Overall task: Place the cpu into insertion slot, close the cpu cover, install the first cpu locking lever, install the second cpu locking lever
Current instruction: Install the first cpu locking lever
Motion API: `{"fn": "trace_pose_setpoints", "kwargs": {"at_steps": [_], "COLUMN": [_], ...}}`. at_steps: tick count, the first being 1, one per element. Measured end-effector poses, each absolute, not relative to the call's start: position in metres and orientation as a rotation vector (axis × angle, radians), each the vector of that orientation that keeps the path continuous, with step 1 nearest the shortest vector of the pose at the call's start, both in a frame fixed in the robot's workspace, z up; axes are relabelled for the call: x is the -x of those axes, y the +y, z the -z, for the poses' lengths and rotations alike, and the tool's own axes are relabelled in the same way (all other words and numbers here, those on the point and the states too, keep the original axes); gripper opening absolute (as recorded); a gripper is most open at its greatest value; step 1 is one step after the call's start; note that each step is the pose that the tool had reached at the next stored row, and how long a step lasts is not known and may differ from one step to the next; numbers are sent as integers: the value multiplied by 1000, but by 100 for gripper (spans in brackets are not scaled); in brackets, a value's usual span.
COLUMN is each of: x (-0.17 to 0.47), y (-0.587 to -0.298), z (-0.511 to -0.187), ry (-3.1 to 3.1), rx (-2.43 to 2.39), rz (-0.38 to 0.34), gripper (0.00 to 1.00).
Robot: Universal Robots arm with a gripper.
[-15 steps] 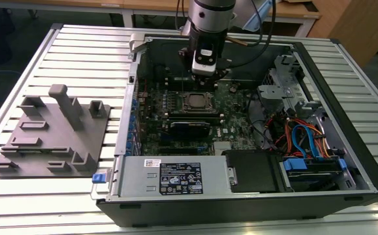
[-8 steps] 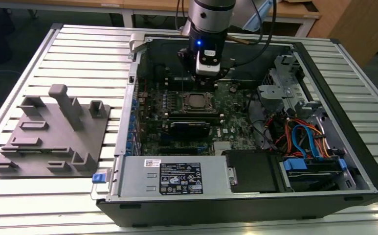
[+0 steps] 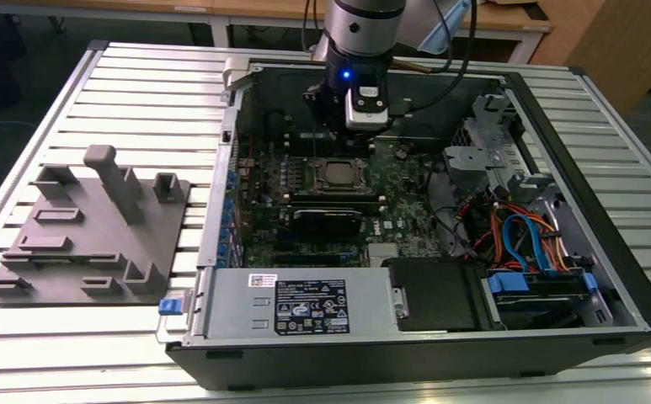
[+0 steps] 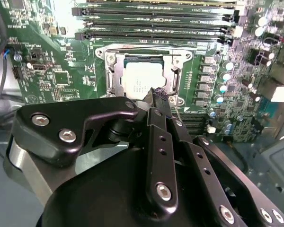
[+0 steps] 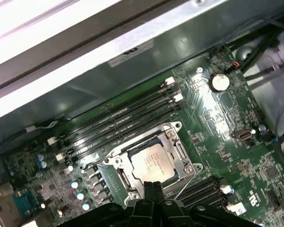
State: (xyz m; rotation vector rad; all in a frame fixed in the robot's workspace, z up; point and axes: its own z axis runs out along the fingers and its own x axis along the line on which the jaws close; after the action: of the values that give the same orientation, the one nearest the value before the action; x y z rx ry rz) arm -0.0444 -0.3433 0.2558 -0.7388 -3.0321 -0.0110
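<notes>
The cpu [image 4: 138, 81] [image 5: 154, 164] lies flat in the insertion slot [image 3: 317, 175] on the green board, silver top up. The cpu cover [image 4: 173, 61] [image 5: 176, 147], a silver frame, lies down around it. A thin wire lever [image 5: 185, 185] stands out slantwise at one side of the socket. My gripper [image 3: 351, 133] hangs inside the open case just behind the socket in the exterior view. In both wrist views its black fingertips [image 4: 157, 96] [image 5: 153, 187] are pressed together at the socket's edge with nothing between them.
Long black memory slots [image 4: 156, 21] [image 5: 118, 118] run beside the socket. A power-supply box [image 3: 302, 307] fills the case's near side, with a drive cage and cables [image 3: 527, 244] on the exterior view's right. A grey fixture plate [image 3: 89, 227] sits on the slatted table at the left.
</notes>
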Motion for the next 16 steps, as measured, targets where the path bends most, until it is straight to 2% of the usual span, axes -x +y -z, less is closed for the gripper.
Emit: {"fn": "trace_pose_setpoints", "kwargs": {"at_steps": [16], "x": [44], "y": [-343], "z": [-256], "ry": [-3035], "rx": [727], "rz": [11], "gripper": [10]}}
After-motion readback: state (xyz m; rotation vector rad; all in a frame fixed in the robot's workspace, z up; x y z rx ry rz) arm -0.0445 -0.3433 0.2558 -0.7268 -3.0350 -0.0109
